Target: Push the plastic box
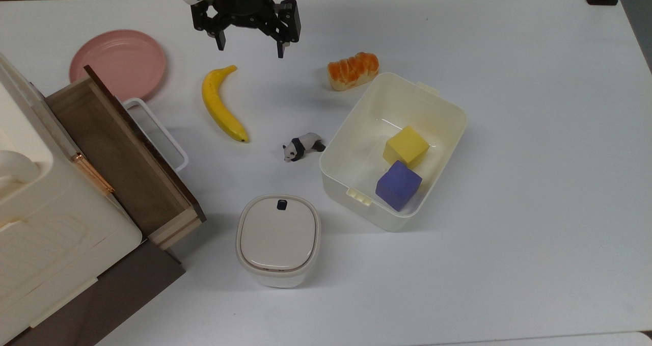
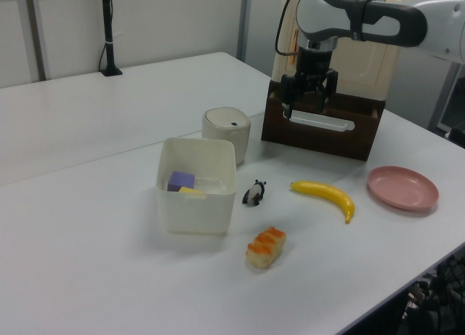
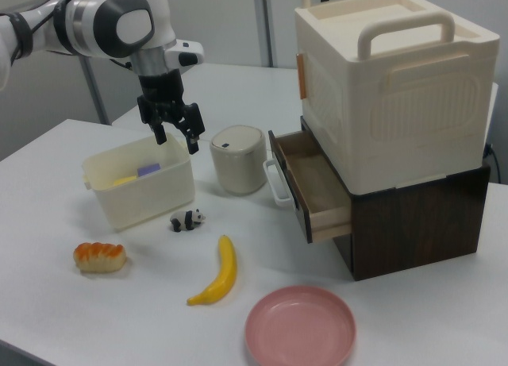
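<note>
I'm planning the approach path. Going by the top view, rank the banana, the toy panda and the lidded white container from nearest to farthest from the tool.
From the tool, in the top view:
1. Banana, just below it, slightly to the top view's left.
2. Toy panda, lower and to the top view's right, beside the plastic box.
3. Lidded white container, lowest in the top view.

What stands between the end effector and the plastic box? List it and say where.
Nothing visible blocks it. The open end effector hangs in the air above bare table. In the top view the bread lies just beyond the plastic box, near its upper-left rim, and the panda figure lies off its left wall; both are low enough to pass over.
</note>
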Available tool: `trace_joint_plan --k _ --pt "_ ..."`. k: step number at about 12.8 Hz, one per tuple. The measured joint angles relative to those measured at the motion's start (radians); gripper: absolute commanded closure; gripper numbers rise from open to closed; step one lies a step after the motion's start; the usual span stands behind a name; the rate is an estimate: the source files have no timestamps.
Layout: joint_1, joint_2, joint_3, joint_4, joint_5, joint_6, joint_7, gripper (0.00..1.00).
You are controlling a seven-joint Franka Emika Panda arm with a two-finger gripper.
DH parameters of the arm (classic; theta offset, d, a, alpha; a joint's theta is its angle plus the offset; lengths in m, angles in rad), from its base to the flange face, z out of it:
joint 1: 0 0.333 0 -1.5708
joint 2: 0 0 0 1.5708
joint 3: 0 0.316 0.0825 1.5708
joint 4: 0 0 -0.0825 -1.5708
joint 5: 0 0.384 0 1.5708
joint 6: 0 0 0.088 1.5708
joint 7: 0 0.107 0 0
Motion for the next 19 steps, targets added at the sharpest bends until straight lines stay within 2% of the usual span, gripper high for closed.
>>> trace_joint_plan --k 13,14,15,16,17,18,19 --pt "-0.001 0.001 0.000 0.000 0.000 0.000 -0.024 0.00" --pt "-0.001 0.002 0.000 0.000 0.000 0.000 -0.034 0.13" --pt "0.000 0.002 0.000 -0.001 0.000 0.000 -0.043 0.34" --pt "-0.001 0.003 0.000 -0.003 0.000 0.000 -0.069 0.49" --pt "-0.001 0.004 0.000 -0.003 -0.001 0.000 -0.113 0.56" --pt "-0.002 0.004 -0.001 -0.004 -0.001 0.000 -0.173 0.56" --pt "-0.003 0.004 -0.002 -0.006 -0.001 0.000 -0.254 0.48"
